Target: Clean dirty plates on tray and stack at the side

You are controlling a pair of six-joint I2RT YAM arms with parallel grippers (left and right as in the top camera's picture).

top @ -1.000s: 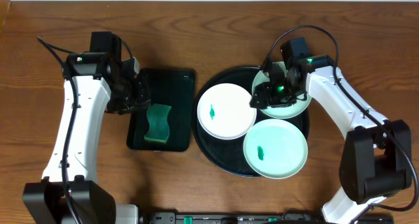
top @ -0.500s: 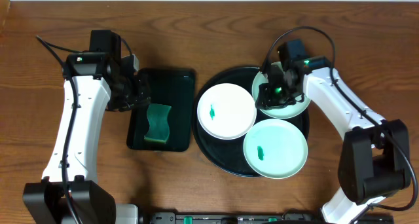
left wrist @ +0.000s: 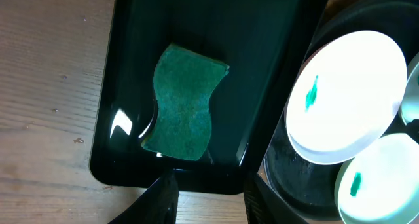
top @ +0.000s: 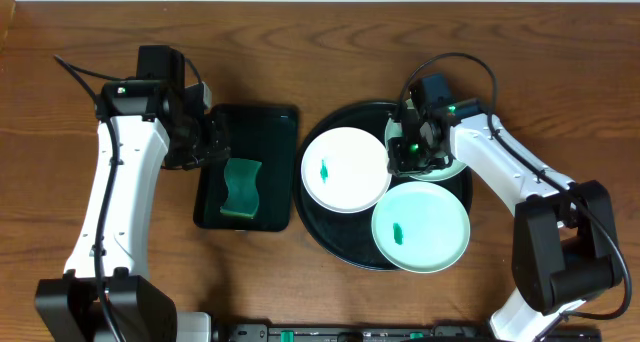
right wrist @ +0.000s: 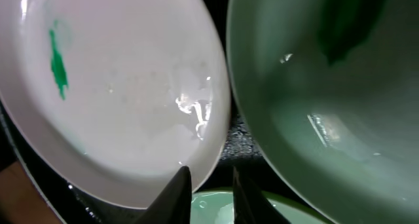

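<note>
Right hand (top: 408, 150): down low on the round tray (top: 322, 230), at the seam where the white plate (top: 345, 170) meets the back mint plate (right wrist: 308, 119); fingers drawn close with only a slit between, honestly can't tell if clamped on a rim or on nothing
Left hand (left wrist: 206, 198): fingers apart, nothing between them, hovering over the left side of the rectangular tray (top: 275, 127), just short of the sponge (top: 240, 189)
Plates, where: all on the round tray, none off to the side on the bench (top: 300, 52) yet
Step, best guess: very start, picking out a first plate, probably the back mint one
Next move for right: needs a solid pinch on one rim only, then a lift clear of the white plate sitting just beside it
Next move for left: needs to drop onto the sponge and close on it, ready to wipe
Plate count: three, so one white, two mint, counting the front mint plate (top: 421, 227)
Green smears (top: 323, 169): three visible, one on white, one on front mint, one on back mint
Trays: two, one round, one rectangular
Sponges: one
</note>
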